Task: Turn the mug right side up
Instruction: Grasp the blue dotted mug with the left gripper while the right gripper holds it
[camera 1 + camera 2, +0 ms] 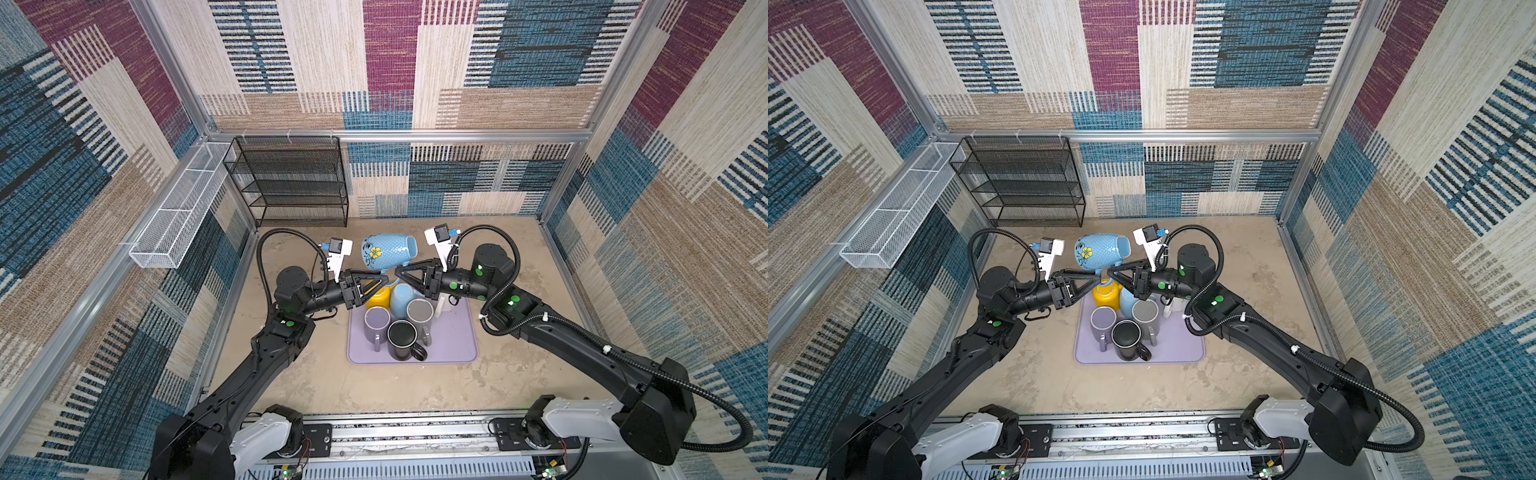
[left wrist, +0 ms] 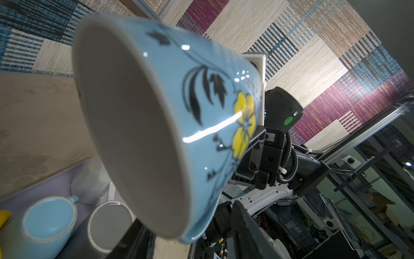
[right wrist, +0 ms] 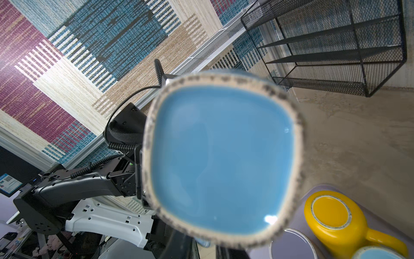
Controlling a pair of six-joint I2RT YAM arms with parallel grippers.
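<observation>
Blue floral mug [image 1: 386,253] is held aloft on its side above the tray [image 1: 455,349] of other mugs [image 1: 402,338] on the worktop [image 1: 324,386], mouth twd the left arm, base twd the right. It's gripped underneath, approx. at the handle, by the closed right fingers [image 1: 402,273]; the left fingers [image 2: 248,231] are seen apart, astride the lower rim, w/ contact not discernible.

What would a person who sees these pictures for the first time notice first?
A light blue mug with a yellow flower hangs on its side in the air, at the tips of the left gripper and the right gripper. Below it, a cluster of mugs stands upside down on a lilac tray.
</observation>
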